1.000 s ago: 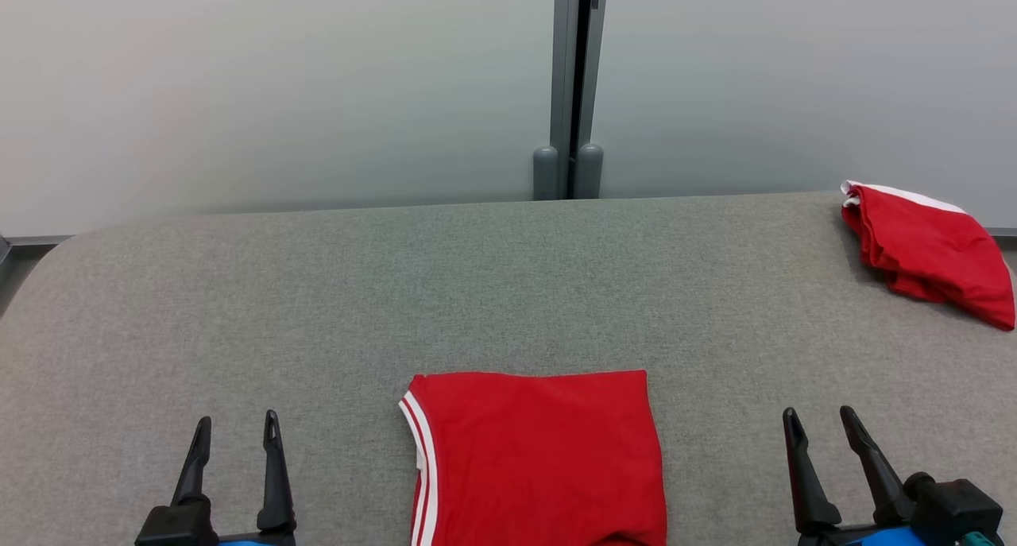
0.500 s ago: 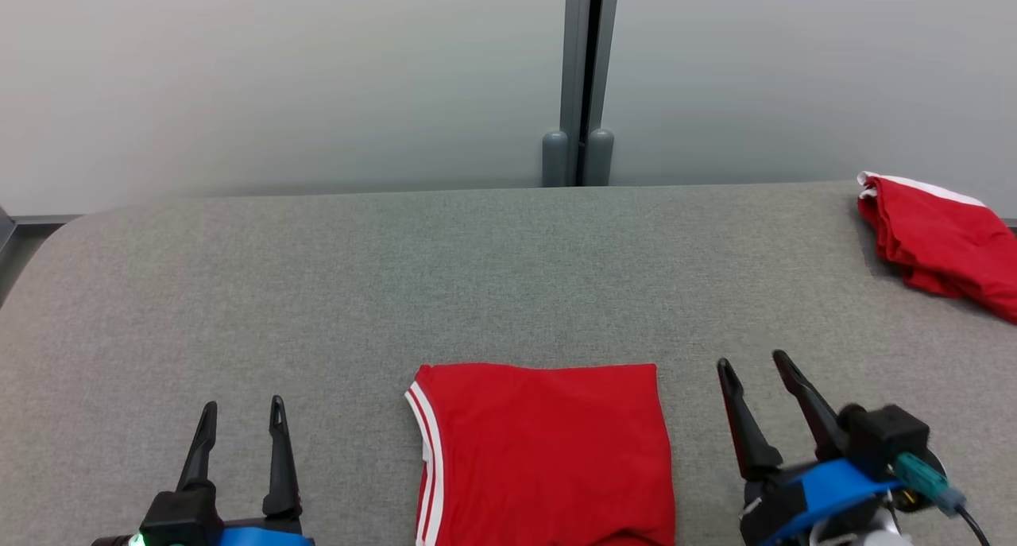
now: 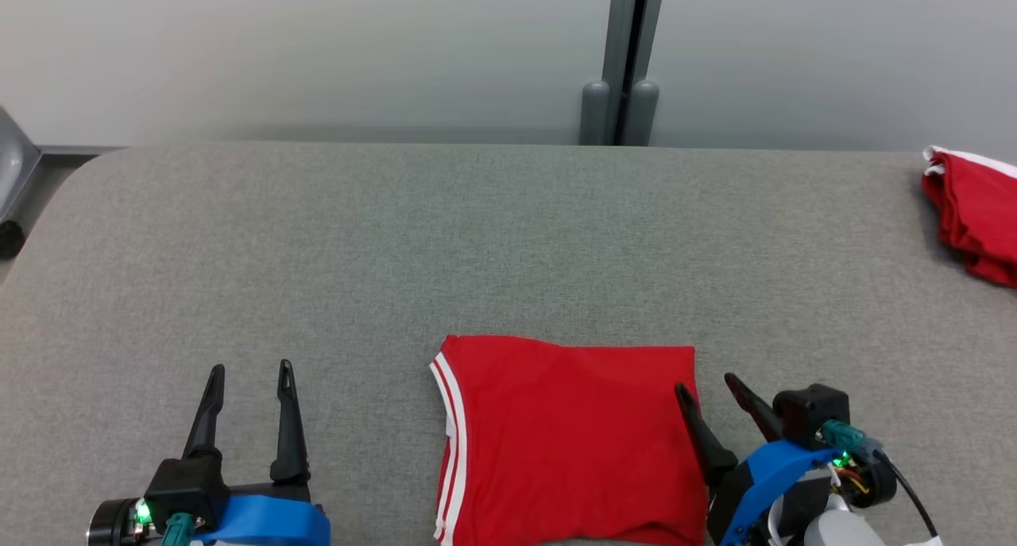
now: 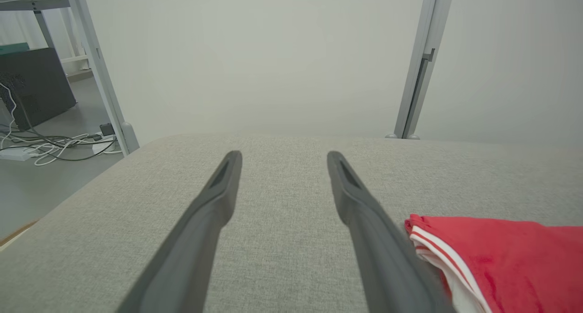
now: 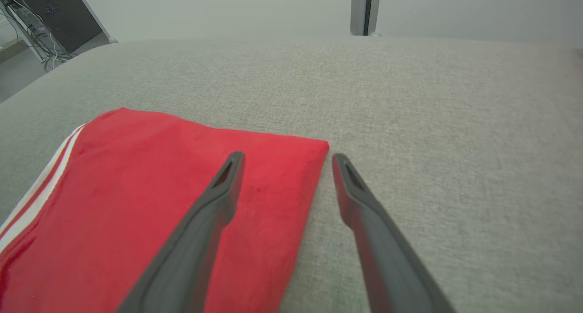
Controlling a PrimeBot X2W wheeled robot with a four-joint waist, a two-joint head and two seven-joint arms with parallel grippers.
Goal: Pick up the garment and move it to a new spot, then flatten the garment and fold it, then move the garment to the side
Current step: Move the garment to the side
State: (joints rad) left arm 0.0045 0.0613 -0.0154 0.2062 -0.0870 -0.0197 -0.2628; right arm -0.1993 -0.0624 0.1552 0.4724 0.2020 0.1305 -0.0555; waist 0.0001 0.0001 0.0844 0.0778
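Head view: left gripper (image 3: 250, 366) and right gripper (image 3: 705, 382) both gape wide and empty, folded red garment (image 3: 568, 435) flat between them.
The garment's right edge runs between the right gripper's fingers, one over the cloth, the other over the grey table (image 3: 477, 236). The left gripper sits well off the striped side. Another red bundle (image 3: 973, 212) lies far beyond the right gripper.

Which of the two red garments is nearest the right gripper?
The flat folded garment at front centre; the right gripper straddles its edge. The bunched garment lies far off.
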